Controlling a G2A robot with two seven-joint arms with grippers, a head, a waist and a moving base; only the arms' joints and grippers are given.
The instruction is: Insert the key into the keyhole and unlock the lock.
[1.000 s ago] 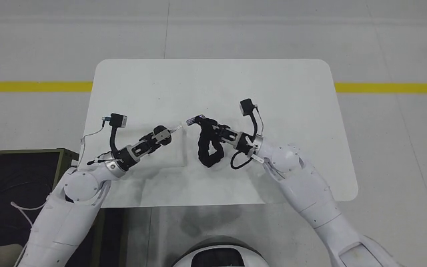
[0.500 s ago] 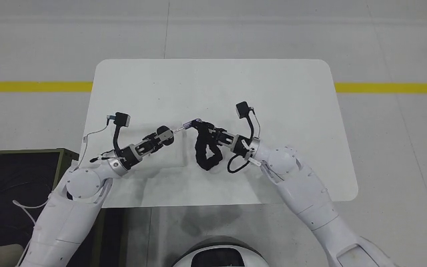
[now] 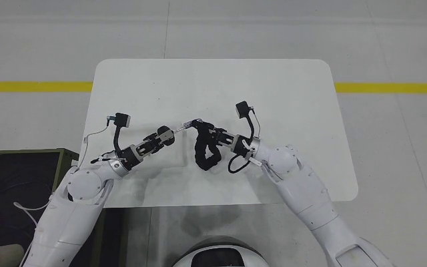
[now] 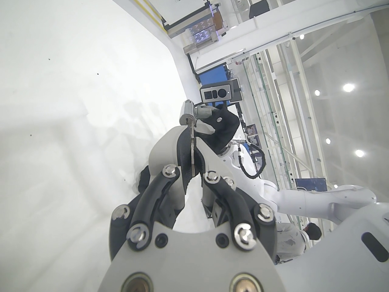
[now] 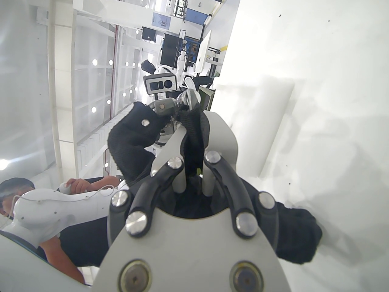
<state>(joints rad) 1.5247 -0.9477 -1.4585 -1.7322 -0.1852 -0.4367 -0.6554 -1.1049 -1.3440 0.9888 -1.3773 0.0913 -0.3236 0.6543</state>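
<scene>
The left gripper has its fingers clamped on the key, and the key's tip touches the keyhole of the lock. The right gripper has its fingers clamped on the lock's black sleeve. I judge that insertion is only starting. Pushing the key in and turning it are left.

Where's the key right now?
In the left wrist view the key is pinched in the left tool over the middle of the table, its tip at the keyhole face of the lock that the right tool holds.
</scene>
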